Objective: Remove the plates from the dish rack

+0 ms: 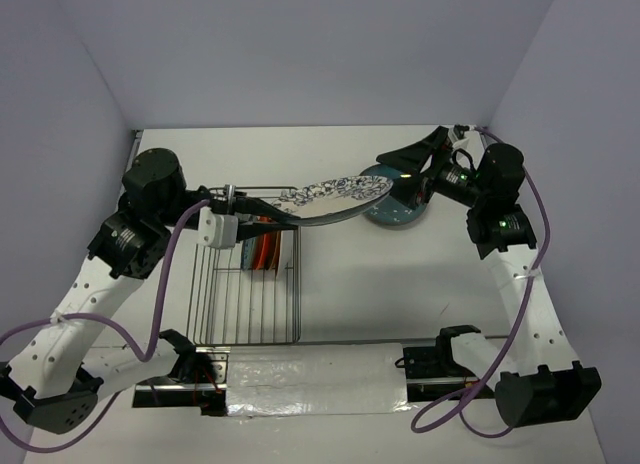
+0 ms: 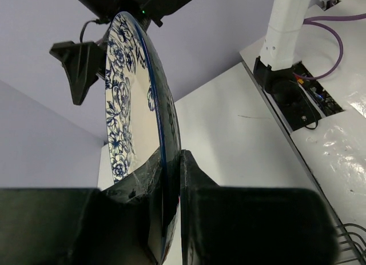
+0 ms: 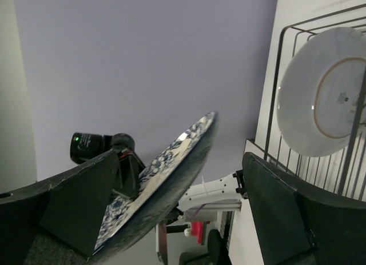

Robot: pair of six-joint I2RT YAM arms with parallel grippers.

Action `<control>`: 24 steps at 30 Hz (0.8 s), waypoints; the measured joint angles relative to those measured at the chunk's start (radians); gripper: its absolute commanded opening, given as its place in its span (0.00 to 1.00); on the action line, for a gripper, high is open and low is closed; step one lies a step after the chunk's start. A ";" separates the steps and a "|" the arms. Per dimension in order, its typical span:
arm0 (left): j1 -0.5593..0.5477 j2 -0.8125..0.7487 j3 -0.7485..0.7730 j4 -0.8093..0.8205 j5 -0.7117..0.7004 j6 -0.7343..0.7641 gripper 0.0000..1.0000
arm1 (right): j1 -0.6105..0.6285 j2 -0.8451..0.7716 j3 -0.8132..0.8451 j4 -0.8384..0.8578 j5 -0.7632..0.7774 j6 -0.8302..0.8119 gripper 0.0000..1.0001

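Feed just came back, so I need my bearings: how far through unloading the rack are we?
Done: one dark plate lies on the table. In hand: the left gripper is clamped on the floral plate, its far rim between the open fingers of the right gripper, apparently a handover. Left: a few upright plates in the dish rack.

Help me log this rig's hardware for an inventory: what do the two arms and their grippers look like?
Both the left arm and right arm have white links dotted with small holes, round black joint housings and a purple cable running alongside. Green lights glow on the right arm's joints. The left gripper and right gripper have broad, matte black fingers.
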 measured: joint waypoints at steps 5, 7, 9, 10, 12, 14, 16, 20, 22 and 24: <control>0.000 0.033 0.000 0.005 0.003 -0.002 0.00 | 0.051 -0.051 -0.012 0.043 0.000 0.029 0.80; 0.001 0.034 -0.009 0.027 0.008 -0.008 0.00 | 0.080 -0.069 -0.021 0.060 0.003 0.039 0.68; 0.002 0.031 -0.014 0.049 0.027 -0.006 0.00 | 0.094 -0.076 -0.031 0.066 0.023 0.053 0.51; 0.001 0.027 -0.015 0.055 0.042 -0.002 0.00 | 0.099 -0.074 -0.038 0.063 0.033 0.070 0.46; 0.000 0.019 -0.019 0.056 0.058 0.002 0.00 | 0.109 -0.065 -0.053 0.050 0.034 0.100 0.37; -0.001 0.013 -0.026 0.056 0.071 0.002 0.00 | 0.118 -0.060 -0.076 0.029 0.029 0.130 0.21; -0.004 0.011 -0.039 0.071 0.093 0.002 0.04 | 0.122 -0.060 -0.098 0.003 0.026 0.147 0.14; -0.016 0.010 -0.059 0.103 0.127 -0.003 0.04 | 0.134 -0.057 -0.122 -0.053 0.030 0.148 0.00; -0.018 0.006 -0.072 0.130 0.129 -0.013 0.10 | 0.137 -0.057 -0.128 -0.054 0.031 0.148 0.00; -0.017 -0.008 -0.105 0.176 0.125 -0.038 0.21 | 0.137 -0.057 -0.128 -0.030 0.035 0.150 0.00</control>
